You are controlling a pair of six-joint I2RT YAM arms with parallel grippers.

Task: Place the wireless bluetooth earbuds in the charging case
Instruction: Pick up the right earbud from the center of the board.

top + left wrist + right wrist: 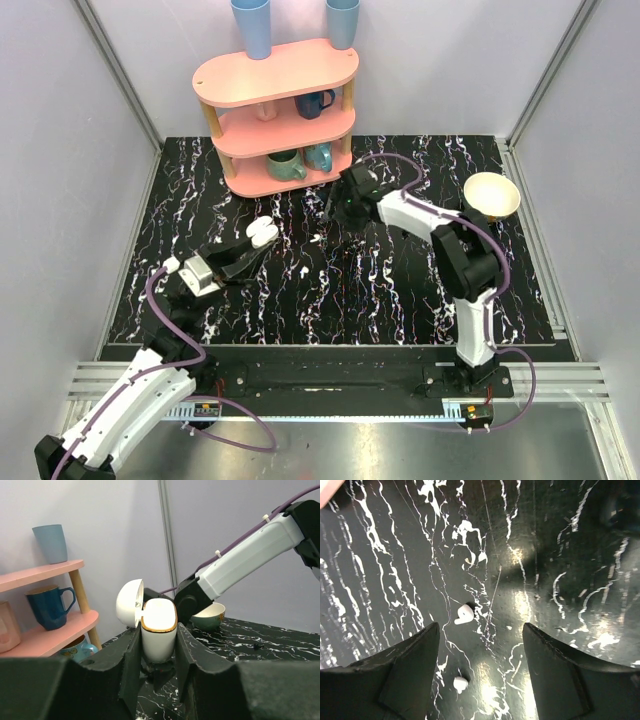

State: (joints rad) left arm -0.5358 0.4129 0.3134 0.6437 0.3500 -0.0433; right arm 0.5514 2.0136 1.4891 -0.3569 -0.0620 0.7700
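Gripping the charging case (pixel 159 630) by its two flanks, the left end effector (pixel 159 652) is the nearer one to the arm bases, at about 8 o'clock on the black marbled surface (pixel 400 300). Its fingers are pressed onto the case, whose lid stands swung open to one side so the gold-rimmed mouth faces out past the fingertips. Farther out, toward the middle of the surface and at roughly 3 o'clock from the case, lie the two earbuds, both loose and neither yet in the case. The right wrist view shows them best. One earbud (pixel 464 614) lies just ahead of the gap between the fingertips, slightly toward the left finger, and its long axis seems to slant from about 2 to 8 o'clock in that view, though it is too small to be sure. The other earbud (pixel 460 682) lies at 6 o'clock from the first, inside the gap and closer to the left finger. The right end effector (pixel 480 630) hangs directly above them with its fingers spread and nothing between them. It is clearly the better-placed arm for the pick, and I judge it needs to drop almost straight down with a small shift toward 9 o'clock. Beyond it, at 12 o'clock, stands the pink shelf (pixel 275 75) with mugs, and a bowl (pixel 491 195) sits at 2 o'clock.
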